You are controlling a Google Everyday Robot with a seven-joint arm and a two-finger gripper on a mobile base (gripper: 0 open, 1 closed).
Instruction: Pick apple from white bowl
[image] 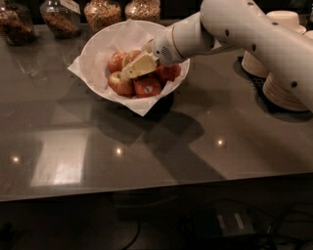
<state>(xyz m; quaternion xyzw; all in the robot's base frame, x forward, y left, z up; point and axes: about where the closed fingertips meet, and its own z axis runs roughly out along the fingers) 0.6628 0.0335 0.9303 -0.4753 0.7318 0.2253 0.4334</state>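
Camera view, inventory for you:

- Apple (pixel 128 56): round, red with a yellow blush, in the far-middle of the white bowl (pixel 98 40). It has no long axis you can read; stem end hidden.
- Gripper (pixel 132 69): reaching in from the right, low over the fruit and touching the apple's near side. Whether it is released or clenched, you cannot tell.
- Surface: dark glossy counter (pixel 195 146) with lamp glints; dark floor with cables (pixel 230 229) below the near edge.
- Around: sticker apple (pixel 146 87) and a deep red apple (pixel 169 72) crowd the near-right of the bowl; crinkled paper (pixel 142 105) pokes over the rim. Glass jars (pixel 102 12) line the far edge; stacked beige bowls (pixel 283 88) stand at right, partly behind the white arm (pixel 254 34).
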